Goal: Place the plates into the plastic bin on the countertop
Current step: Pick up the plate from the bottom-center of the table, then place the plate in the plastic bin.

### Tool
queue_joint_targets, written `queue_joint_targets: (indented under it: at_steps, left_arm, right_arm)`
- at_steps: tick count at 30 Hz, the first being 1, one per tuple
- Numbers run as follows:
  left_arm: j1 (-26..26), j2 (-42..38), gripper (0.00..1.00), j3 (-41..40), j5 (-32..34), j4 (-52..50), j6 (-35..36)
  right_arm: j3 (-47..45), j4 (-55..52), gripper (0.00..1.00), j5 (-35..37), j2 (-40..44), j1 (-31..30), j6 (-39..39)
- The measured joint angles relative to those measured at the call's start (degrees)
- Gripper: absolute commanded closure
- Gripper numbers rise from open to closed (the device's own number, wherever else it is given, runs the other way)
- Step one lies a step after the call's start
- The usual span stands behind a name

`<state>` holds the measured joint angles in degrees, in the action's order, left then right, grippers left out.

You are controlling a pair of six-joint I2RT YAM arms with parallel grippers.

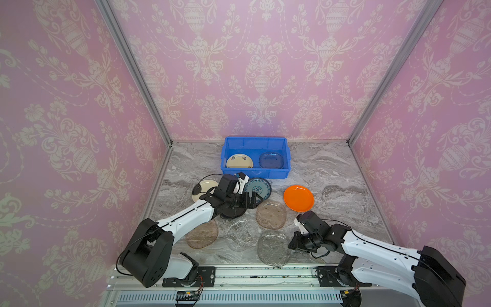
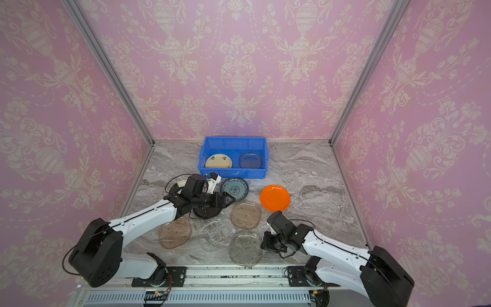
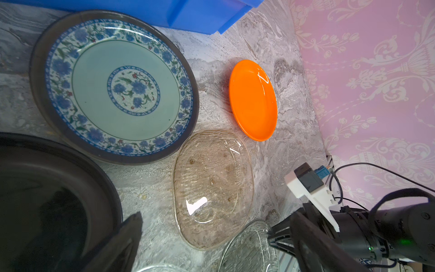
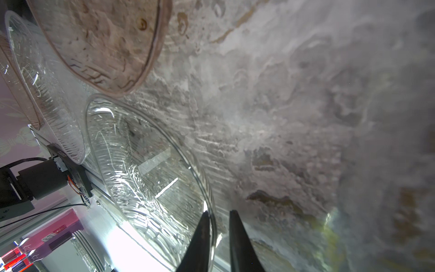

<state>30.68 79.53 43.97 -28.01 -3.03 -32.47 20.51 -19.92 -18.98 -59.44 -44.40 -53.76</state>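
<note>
– Pink papered walls close in a marble countertop (image 1: 332, 170). The blue bin (image 1: 255, 174) at its back holds only two plates, a cream plate (image 1: 239, 161) and a see-through plate (image 1: 271, 160), side by side.
– So most of the job is left. Which plate is in hand?
– The clear plate (image 4: 150, 169) at the right gripper (image 4: 219, 213). Its fingers straddle the nearest rim, one inside the dish and one outside, standing close together. The plate seems to lie flat on the counter. Whether the rim is truly pinched cannot be told.
– And the left gripper (image 1: 253, 200)?
– Spread wide and holding nothing. It hangs over the black plate (image 3: 47, 200), with the teal plate (image 3: 122, 87) just ahead of its fingers and the bin just beyond that.
– The next move, then?
– Most likely the right arm must squeeze the rim firmly, tip the plate up off the counter and carry it far forward to the bin. That path passes the brownish plate (image 1: 271, 214) and the orange plate (image 1: 298, 198) lying ahead of it. A thin, slick rim may slip from narrow fingers, so the lift calls for care. The left arm should leave that path free, or dip to the black plate's edge beneath it.
</note>
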Motion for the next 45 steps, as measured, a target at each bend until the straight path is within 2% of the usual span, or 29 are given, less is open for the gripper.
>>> queue_joint_targets:
  at_steps: [2,9,15,17,29,33,36,45]
  left_arm:
    - [0.00,-0.02,0.01,0.00,0.00,0.35,0.00]
    - [0.00,-0.02,0.01,0.00,0.02,0.44,0.02]
    - [0.00,-0.02,0.01,0.00,0.04,0.44,0.02]
    - [0.00,-0.02,0.01,0.00,0.04,0.44,0.02]
    - [0.00,0.04,0.01,3.15,0.28,-1.79,1.57]
    - [-0.02,0.09,0.01,6.01,0.87,-2.67,3.10]
    - [-0.48,0.07,0.01,7.65,1.38,-2.71,4.04]
    - [-6.78,-0.35,0.03,11.26,-0.26,1.01,4.37]
  right_arm:
    - [0.24,0.37,0.75,-0.13,-1.11,-0.02,0.07]
    - [1.40,3.98,0.88,-1.03,-5.62,-0.02,0.11]
    - [1.27,3.52,0.93,-0.72,-4.74,-0.37,0.11]
    - [1.27,2.86,1.00,-0.66,-3.82,-0.37,0.13]
    - [2.47,-7.98,1.00,-0.52,4.09,-0.37,1.73]
    - [9.22,-14.21,1.00,0.59,6.82,-0.07,3.87]
    - [18.08,-18.34,1.00,2.62,4.42,2.14,6.16]
    - [46.62,-20.39,1.00,8.35,-19.41,10.86,14.84]
